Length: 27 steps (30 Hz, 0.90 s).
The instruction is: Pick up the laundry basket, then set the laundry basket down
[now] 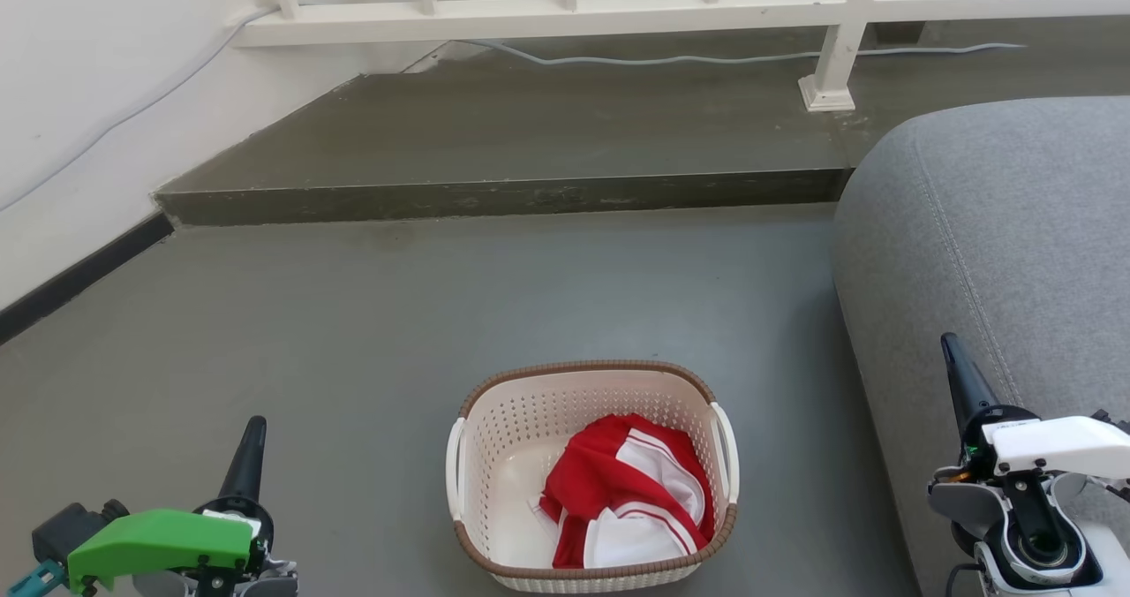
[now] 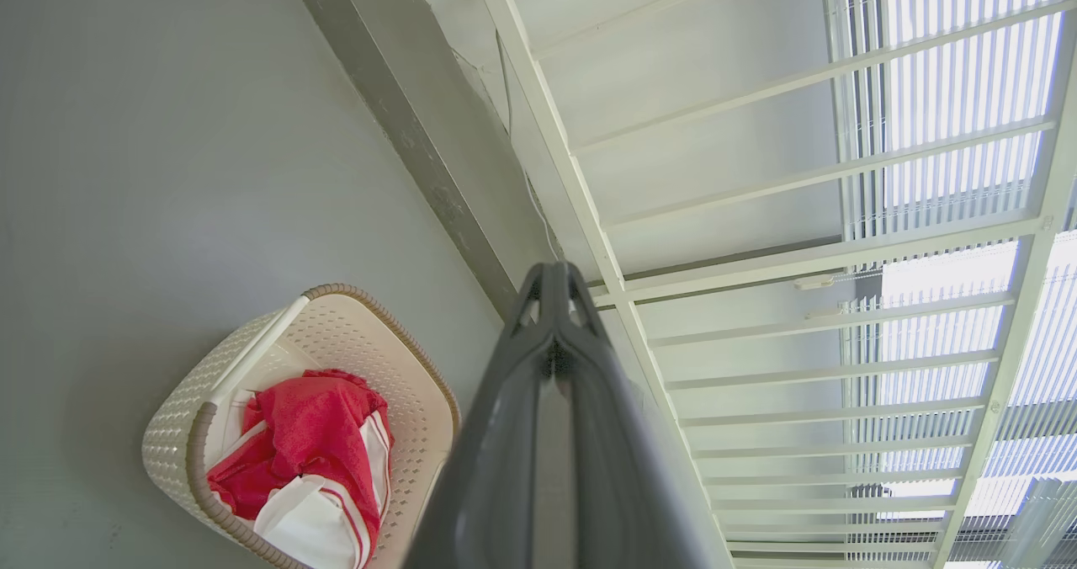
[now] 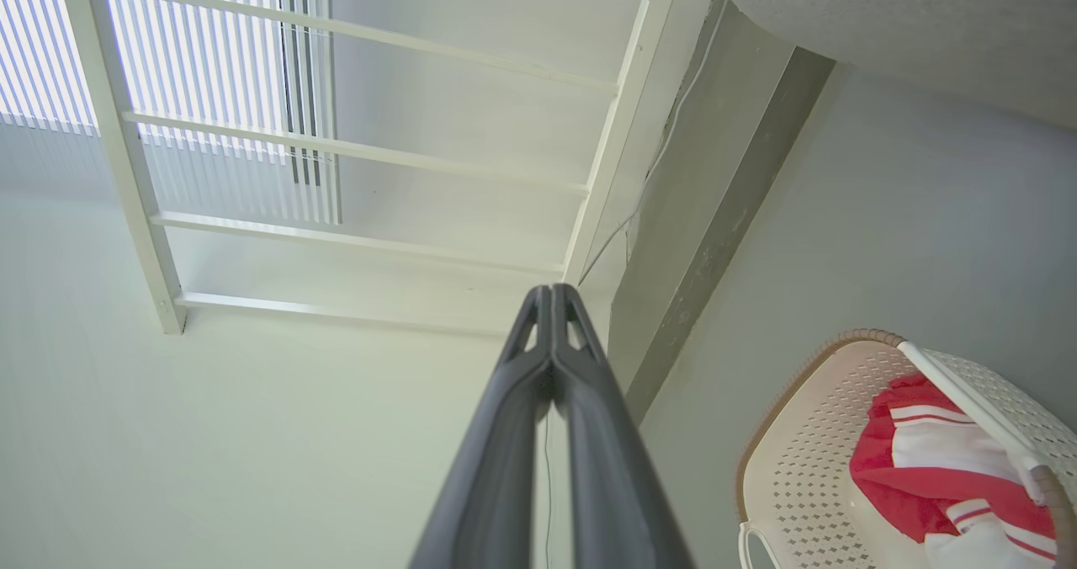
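- Left gripper [image 1: 254, 429]: low at lower left of the head view, green housing, fingers pressed together, empty, pointing up-frame.
- Right gripper [image 1: 952, 350]: lower right, white housing, fingers likewise together, empty, in front of the grey sofa [image 1: 998, 226].
- Laundry basket [image 1: 583, 368]: upright on the floor [image 1: 353, 314] between the two grippers, apart from both. A red-and-white garment [image 1: 618, 482] is heaped inside.
- Sofa: near the basket's right side, not touching.
- Farther: raised step [image 1: 530, 129], white railing [image 1: 565, 3], cable [image 1: 706, 56].
- Left wrist view adds: finger tips meeting [image 2: 554, 281], slatted blinds [image 2: 951, 89] behind the railing.
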{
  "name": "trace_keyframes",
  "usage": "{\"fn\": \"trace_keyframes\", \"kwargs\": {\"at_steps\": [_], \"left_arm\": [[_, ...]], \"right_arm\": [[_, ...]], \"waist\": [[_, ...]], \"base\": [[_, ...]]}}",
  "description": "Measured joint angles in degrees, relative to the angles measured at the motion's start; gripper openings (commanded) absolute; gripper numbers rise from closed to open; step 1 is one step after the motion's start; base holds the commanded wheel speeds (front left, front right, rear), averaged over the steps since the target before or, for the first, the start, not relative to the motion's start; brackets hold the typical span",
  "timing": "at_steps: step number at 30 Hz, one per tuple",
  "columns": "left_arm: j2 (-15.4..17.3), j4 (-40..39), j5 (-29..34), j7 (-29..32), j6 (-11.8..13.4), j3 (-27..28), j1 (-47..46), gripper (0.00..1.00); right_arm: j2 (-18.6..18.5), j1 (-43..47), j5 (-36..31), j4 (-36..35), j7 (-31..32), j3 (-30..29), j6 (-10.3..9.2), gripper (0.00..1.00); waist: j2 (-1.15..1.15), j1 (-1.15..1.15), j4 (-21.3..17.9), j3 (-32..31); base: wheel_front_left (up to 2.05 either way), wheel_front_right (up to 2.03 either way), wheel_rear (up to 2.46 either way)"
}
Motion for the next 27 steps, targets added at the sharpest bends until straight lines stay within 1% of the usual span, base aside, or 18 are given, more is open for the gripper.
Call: {"fn": "trace_keyframes", "kwargs": {"at_steps": [2,12,18,20,27], "left_arm": [[0.0,0.09,-0.67,0.21,-0.05,0.14,-0.12,0.0],[0.0,1.77,-8.99,1.65,-1.98,1.72,-1.3,0.0],[0.0,2.32,-13.93,2.24,-2.63,2.82,-2.36,0.0],[0.0,2.48,-14.48,2.24,-2.97,3.05,-2.61,0.0],[-0.01,3.23,-14.48,2.64,-3.07,3.07,-2.71,0.0]], "right_arm": [[0.03,-0.15,0.64,0.04,0.04,-0.14,0.15,0.0],[0.21,-0.61,8.14,0.31,1.78,-2.18,1.76,0.0],[0.34,-1.12,12.81,0.46,2.85,-3.54,2.54,0.0],[0.45,-1.41,13.54,0.53,2.99,-3.65,2.88,0.0],[0.46,-1.65,13.56,0.71,2.99,-3.68,2.89,0.0]], "waist": [[0.0,0.0,0.03,-0.03],[0.0,0.0,0.4,-0.33],[0.0,0.0,0.61,-0.51],[0.0,0.0,0.63,-0.52],[0.0,0.0,0.64,-0.53]], "base": [[0.0,0.0,0.0],[0.0,0.0,0.0],[0.0,0.0,0.0],[0.0,0.0,0.0],[0.0,0.0,0.0]]}}
